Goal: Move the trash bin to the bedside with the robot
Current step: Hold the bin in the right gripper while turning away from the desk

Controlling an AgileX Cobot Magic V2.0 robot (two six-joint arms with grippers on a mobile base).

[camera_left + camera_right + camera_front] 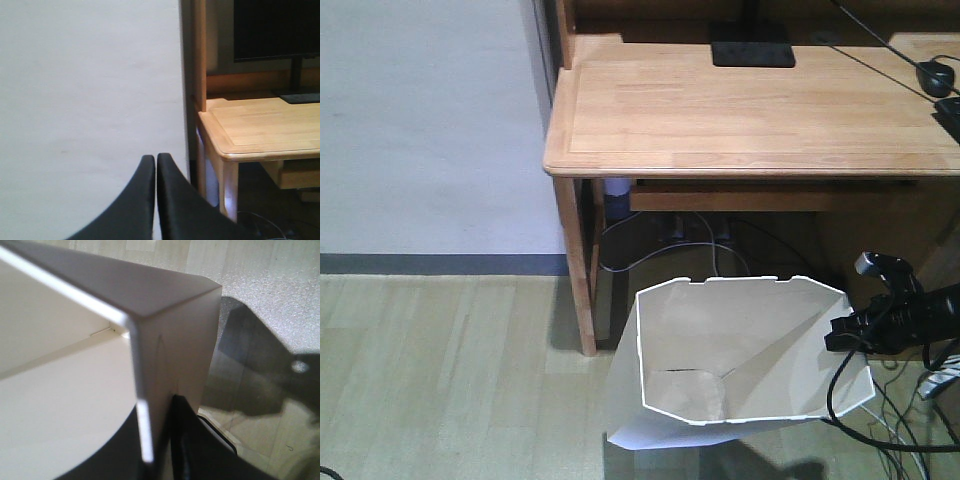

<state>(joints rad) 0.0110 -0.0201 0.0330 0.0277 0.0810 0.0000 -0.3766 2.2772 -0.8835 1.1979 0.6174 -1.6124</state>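
Nearest my right wrist camera, the right gripper (pixel 159 442) is closed narrowly on the trash bin (pixel 170 325): one black finger (pixel 192 450) lies against the outside of the thin white wall and the other against the cream inside, with the wall pinched between them just below a cut corner of the rim. In the front-facing view the same right gripper (pixel 847 335) meets the rim of the trash bin (pixel 720 340) on the side farthest from the desk's leg (pixel 575 265), and a black cable (pixel 835 400) loops down from the arm past that wall. The bin is held above the pale wood-grain floor (pixel 450 370) just in front of the light wooden desk (pixel 740 110), below its front edge and near the corner leg, with its mouth towards the camera, so I see the cream interior and part of the white outer wall. Cables (pixel 710 240) hang in the shadow beneath the desk, behind the bin. On the desk top, a black monitor base (pixel 752 47) stands at the back and a dark mouse (pixel 934 75) lies near the far edge. From my left wrist camera, the left gripper (pixel 156 162) has its two black fingers pressed together with nothing between them. It is raised beside the desk (pixel 265 125), in front of the plain white wall (pixel 90 90), and a dark monitor (pixel 275 30) stands at the back of the desk.
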